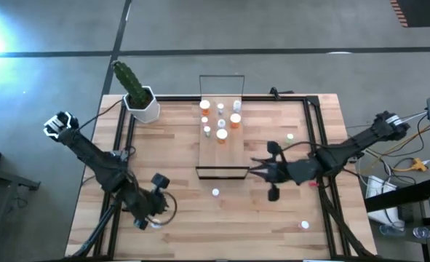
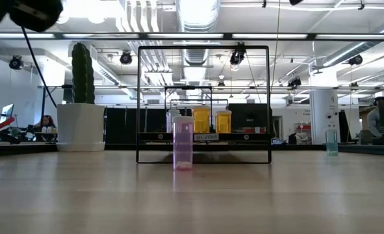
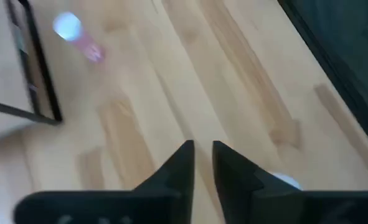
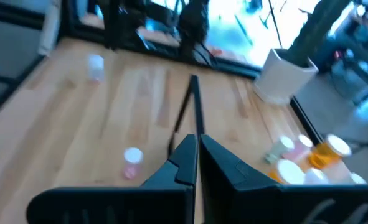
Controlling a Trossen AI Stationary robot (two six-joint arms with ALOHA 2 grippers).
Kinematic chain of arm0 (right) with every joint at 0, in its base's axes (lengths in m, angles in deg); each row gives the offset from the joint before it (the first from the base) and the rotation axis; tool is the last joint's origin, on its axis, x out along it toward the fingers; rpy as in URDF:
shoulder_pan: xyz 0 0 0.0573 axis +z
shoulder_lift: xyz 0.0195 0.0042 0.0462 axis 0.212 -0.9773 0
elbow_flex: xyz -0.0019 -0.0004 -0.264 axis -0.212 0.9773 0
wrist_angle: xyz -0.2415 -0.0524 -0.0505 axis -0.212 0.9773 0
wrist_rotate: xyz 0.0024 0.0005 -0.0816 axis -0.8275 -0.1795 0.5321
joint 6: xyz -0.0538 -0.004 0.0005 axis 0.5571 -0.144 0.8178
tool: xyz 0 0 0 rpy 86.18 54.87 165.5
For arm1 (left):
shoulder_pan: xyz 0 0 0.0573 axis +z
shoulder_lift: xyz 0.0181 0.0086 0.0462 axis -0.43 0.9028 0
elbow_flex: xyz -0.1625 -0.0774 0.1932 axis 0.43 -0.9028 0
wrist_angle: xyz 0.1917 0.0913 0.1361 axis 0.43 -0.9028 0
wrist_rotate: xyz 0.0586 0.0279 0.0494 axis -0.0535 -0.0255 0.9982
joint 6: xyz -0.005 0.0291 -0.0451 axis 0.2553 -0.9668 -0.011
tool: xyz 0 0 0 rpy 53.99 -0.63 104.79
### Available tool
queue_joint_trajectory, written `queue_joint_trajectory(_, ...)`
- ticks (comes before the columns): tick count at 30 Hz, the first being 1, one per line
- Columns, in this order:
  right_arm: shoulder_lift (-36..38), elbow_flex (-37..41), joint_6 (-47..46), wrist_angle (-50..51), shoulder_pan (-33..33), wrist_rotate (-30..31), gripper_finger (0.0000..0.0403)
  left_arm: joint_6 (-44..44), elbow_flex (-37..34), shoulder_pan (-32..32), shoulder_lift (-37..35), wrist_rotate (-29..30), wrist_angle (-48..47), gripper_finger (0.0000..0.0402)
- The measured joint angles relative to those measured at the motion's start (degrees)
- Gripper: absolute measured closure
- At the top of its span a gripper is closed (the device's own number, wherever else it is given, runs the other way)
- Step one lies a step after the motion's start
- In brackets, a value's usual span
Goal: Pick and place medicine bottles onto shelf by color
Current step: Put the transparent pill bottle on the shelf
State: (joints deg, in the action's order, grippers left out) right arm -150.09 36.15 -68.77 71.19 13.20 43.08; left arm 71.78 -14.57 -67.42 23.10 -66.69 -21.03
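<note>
The shelf is a narrow light-wood board with a black wire frame. Several bottles, orange and white, stand on its far part. A pink bottle stands upright on the table near the shelf's near end. A greenish bottle stands right of the shelf, and another bottle is by the near right corner. My right gripper hovers shut just right of the shelf's near end. My left gripper is well above the table at the near left, fingers almost together, with a white cap beside it.
A cactus in a white pot stands at the far left corner. A black rail frame runs around the tabletop. Bare wood lies between the two grippers, around the pink bottle. Cables hang off the right side.
</note>
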Motion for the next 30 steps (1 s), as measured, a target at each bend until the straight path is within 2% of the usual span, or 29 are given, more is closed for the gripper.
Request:
queue_joint_trajectory(3, 1.92, 6.35, 1.63, -8.68, 1.75, 0.04, 0.0394, 4.74, 3.28, -2.99, 3.60, -0.43, -3.87, 0.0325)
queue_joint_trajectory(7, 2.20, 12.31, 4.24, -16.45, 2.74, 0.22, 0.0394, 11.85, 5.81, -5.85, 8.54, -5.07, -6.66, 0.0272)
queue_joint_trajectory(12, 0.98, 14.99, 4.39, -19.84, 2.68, 0.47, 0.0394, 15.17, 7.02, -7.99, 14.27, -6.32, -6.67, 0.0216)
queue_joint_trajectory(17, 0.14, 14.99, 4.02, -21.31, 2.70, 0.46, 0.0394, 15.09, 7.60, -8.00, 18.49, -6.29, -7.26, 0.0184)
queue_joint_trajectory(24, 0.10, 14.99, 4.15, -21.56, 2.68, 0.46, 0.0394, 15.22, 7.21, -8.02, 20.26, -8.54, -8.13, 0.0184)
queue_joint_trajectory(27, 0.10, 14.99, 4.39, -21.93, 2.70, 0.46, 0.0394, 14.75, 7.20, -8.02, 20.25, -8.07, -8.08, 0.0210)
queue_joint_trajectory(30, 0.10, 14.99, 4.39, -21.93, 2.70, 0.46, 0.0394, 13.62, 7.11, -8.02, 20.14, -5.46, -8.10, 0.0255)
